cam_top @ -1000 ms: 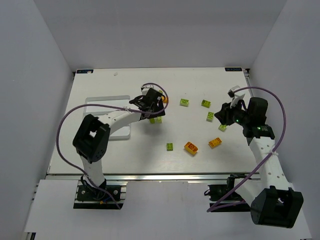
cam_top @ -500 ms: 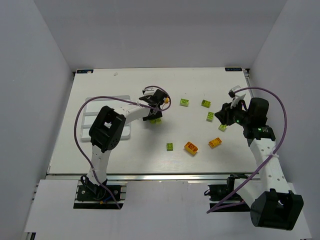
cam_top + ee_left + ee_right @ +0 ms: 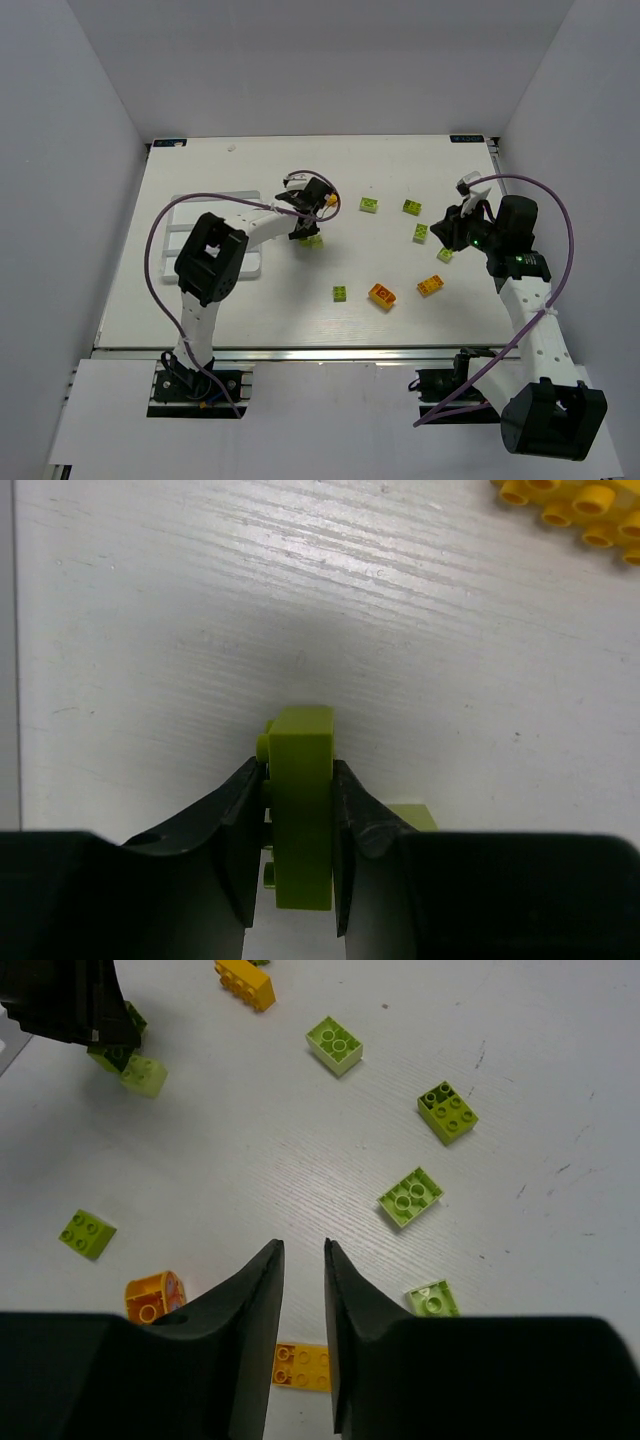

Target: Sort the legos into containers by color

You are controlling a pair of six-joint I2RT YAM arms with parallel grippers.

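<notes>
My left gripper (image 3: 298,770) is shut on a lime green lego (image 3: 302,810) that stands on edge between its fingers, close over the table. A second green lego (image 3: 412,816) peeks out beside the right finger. From above, the left gripper (image 3: 312,215) sits right of the white container tray (image 3: 182,215). My right gripper (image 3: 302,1245) hovers with a narrow gap and nothing between its jaws. Below it lie a green lego (image 3: 410,1197), another green one (image 3: 432,1298) and a yellow lego (image 3: 303,1365). From above, the right gripper (image 3: 447,228) is near the table's right side.
Loose legos lie scattered mid-table: green ones (image 3: 370,204) (image 3: 412,207) (image 3: 341,293), orange ones (image 3: 381,295) (image 3: 430,285), and a yellow one (image 3: 570,505) just beyond the left gripper. Grey walls enclose the table on three sides.
The left jaws have closed onto the green lego and the left arm's elbow has swung up. The right jaws have narrowed; the right arm has stayed in place.
</notes>
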